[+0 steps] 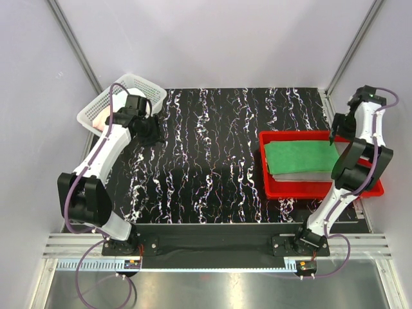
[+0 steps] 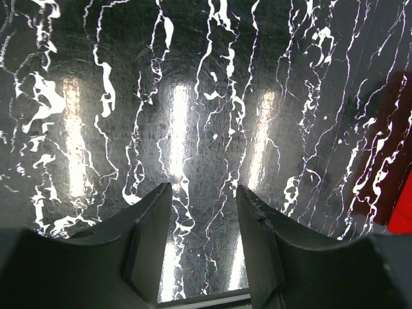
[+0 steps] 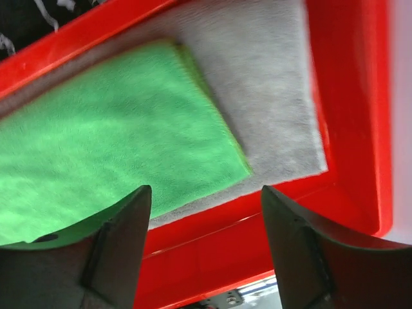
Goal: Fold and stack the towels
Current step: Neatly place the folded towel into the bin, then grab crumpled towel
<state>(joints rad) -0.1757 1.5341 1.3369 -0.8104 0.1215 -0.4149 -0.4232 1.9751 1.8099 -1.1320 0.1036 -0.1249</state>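
While the right gripper (image 3: 206, 193) hung spread and empty right over the green towel (image 3: 116, 154) on the grey towel (image 3: 277, 96), the left gripper (image 2: 203, 193), spread too, sat just beside the basket (image 1: 103, 96) holding the pink towel (image 1: 98, 116), so way nearer.

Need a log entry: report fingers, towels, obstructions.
Left fingers open, empty. Right fingers open over tray. Green towel atop grey towel in tray. No obstruction seen.
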